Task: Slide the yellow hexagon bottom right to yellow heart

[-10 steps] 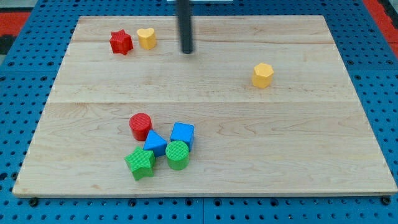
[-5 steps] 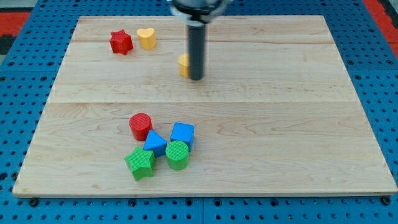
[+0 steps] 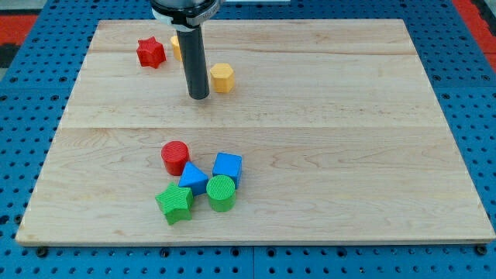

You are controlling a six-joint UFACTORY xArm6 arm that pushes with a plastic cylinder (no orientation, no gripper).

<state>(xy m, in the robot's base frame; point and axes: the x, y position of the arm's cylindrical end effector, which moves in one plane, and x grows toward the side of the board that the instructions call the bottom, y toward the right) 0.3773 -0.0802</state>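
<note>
Rod hides most of one block, and the view's top edge crops the arm.

The yellow heart [image 3: 176,46] shows only as a thin sliver at the view's left of the rod, above my tip [image 3: 199,96]; its shape cannot be made out here. The rod's mount [image 3: 184,9] is cut off by the view's top edge. Down toward the view's bottom from my tip, the blue triangle [image 3: 193,178] is partly covered by neighbouring blocks.

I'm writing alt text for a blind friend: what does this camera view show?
A dark rod's tip rests on a wooden board, just left of a yellow hexagon. Behind the rod at the view's top are a partly hidden yellow heart and a red star.
</note>
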